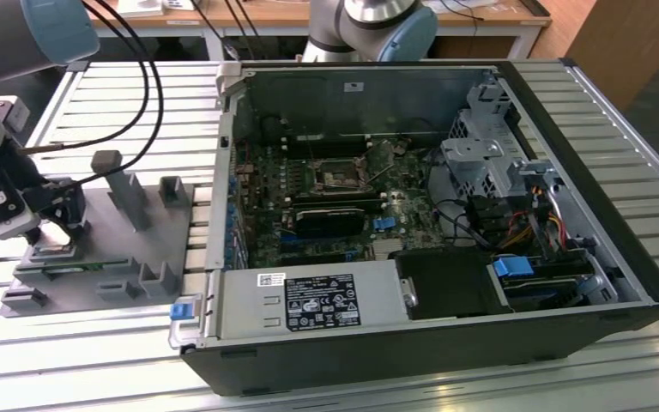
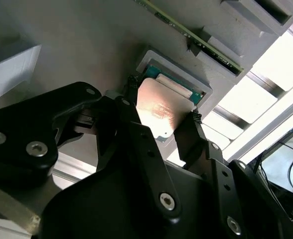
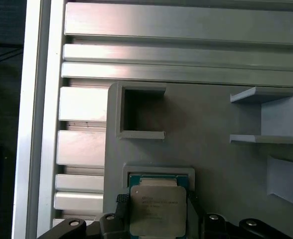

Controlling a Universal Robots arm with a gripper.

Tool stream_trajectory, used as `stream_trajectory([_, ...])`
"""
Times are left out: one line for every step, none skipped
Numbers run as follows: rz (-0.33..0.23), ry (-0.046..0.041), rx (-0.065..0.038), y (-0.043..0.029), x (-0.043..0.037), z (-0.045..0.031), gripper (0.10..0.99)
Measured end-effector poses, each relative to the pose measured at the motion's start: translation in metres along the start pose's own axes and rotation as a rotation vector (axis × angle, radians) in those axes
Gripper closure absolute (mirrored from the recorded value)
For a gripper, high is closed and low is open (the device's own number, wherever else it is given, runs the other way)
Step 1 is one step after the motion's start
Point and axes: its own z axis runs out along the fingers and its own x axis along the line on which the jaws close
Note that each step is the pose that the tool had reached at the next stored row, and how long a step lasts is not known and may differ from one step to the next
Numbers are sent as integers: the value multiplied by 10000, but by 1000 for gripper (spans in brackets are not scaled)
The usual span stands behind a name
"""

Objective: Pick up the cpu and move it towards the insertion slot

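**Surface and room.** A silver slatted aluminium desk (image 1: 100, 343) is carrying the whole set-up. At its far side a pale wooden table (image 1: 306, 10) and the grey base of a second robot arm (image 1: 370, 26) are standing.

**Layout, exterior view.** The black two-fingered end effector (image 1: 52, 233) is hanging low over a grey plastic fixture with upright posts (image 1: 135, 249), which is lying flat on the desk. Well apart from the end effector, toward the exterior view's right, an open black computer case (image 1: 604, 215) is lying on its side. Inside it the insertion slot (image 1: 339, 178), a square dark socket in a shiny metal frame, is sitting on the circuit board.

**Grasp, both wrist views.** The small flat square cpu with a silvery metal top (image 3: 158, 211) is lying directly between the fingertips, over a shallow square pocket of the fixture. The black fingers (image 3: 121, 204) are drawn in against two opposite edges of the cpu, touching it on both sides. Whether the chip is raised clear of the pocket cannot be told.

**Differences between the wrist views.**
- The first wrist view is showing an open rectangular recess (image 3: 141, 112) in the fixture just beyond the cpu, with bare desk slats beside it.
- The second wrist view is showing a thin green-edged board (image 2: 186, 30) standing in a fixture channel near the end effector.
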Motion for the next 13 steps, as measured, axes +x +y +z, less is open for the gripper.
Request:
stream_trajectory([0,0,0,1,0,-15,545])
stream_trajectory([0,0,0,1,0,-31,545])
stream_trajectory([0,0,0,2,0,-44,545])
stream_trajectory([0,1,0,2,0,-57,545])
stream_trajectory([0,1,0,3,0,-65,545])
stream_trajectory([0,0,-1,3,0,-75,545])
stream_trajectory([0,1,-3,3,0,-84,545])
stream_trajectory([-1,-3,-19,3,0,-82,545])
stream_trajectory([1,-2,-19,3,1,-83,545])
stream_trajectory([0,-2,-20,3,1,-84,545])
stream_trajectory([0,2,-22,3,2,-89,545])
stream_trajectory([0,2,-23,4,2,-97,545])
stream_trajectory([0,0,-24,4,2,-101,545])
